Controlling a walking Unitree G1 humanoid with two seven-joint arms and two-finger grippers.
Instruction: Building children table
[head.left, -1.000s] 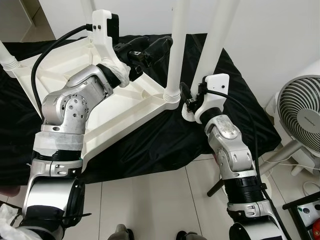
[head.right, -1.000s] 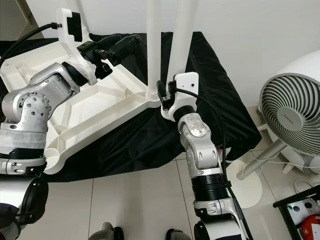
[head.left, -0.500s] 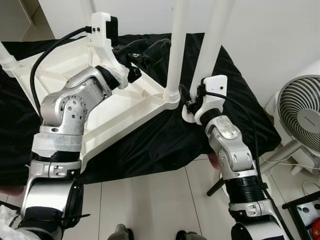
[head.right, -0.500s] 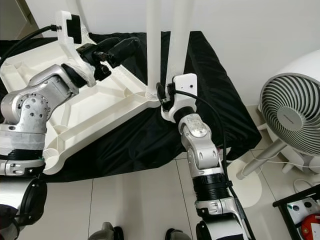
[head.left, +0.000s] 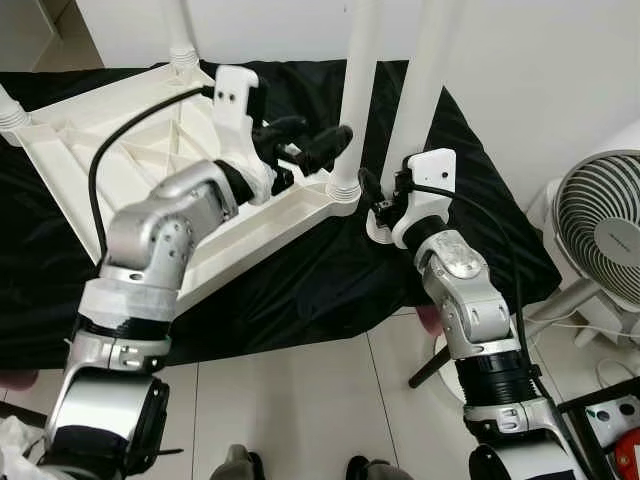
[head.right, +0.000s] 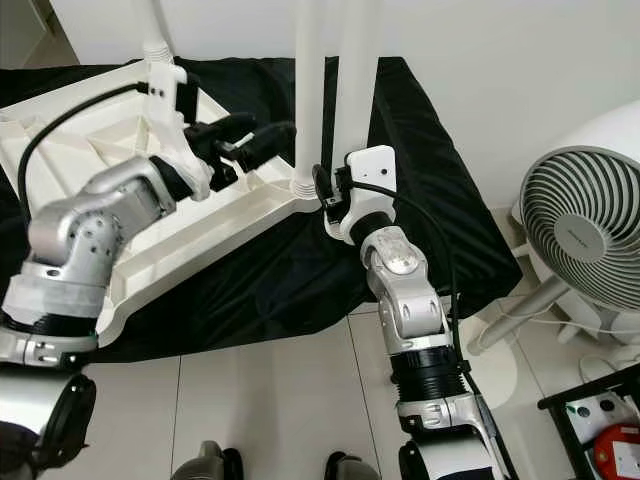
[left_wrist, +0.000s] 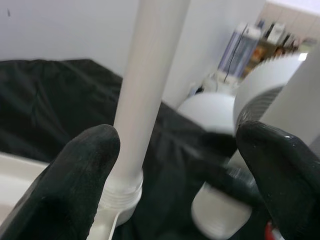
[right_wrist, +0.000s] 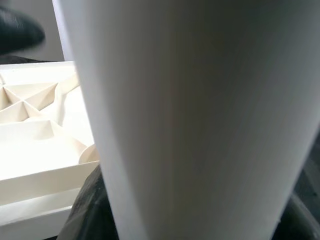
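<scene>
Fingers (left_wrist: 75, 185) of the left gripper (head.left: 318, 148) stand spread, empty, just short of a fitted table leg (head.left: 358, 90) on the upturned white tabletop (head.left: 110, 140). The right gripper (head.left: 378, 207) clasps a loose leg (head.left: 428, 75) standing on black cloth (head.left: 330, 280), beside the tabletop's corner.

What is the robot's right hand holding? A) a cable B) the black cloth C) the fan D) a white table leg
D. The right hand is wrapped around the bottom of a loose white table leg standing on the black cloth, beside the upside-down tabletop; the right wrist view shows that leg close up between the fingers.
</scene>
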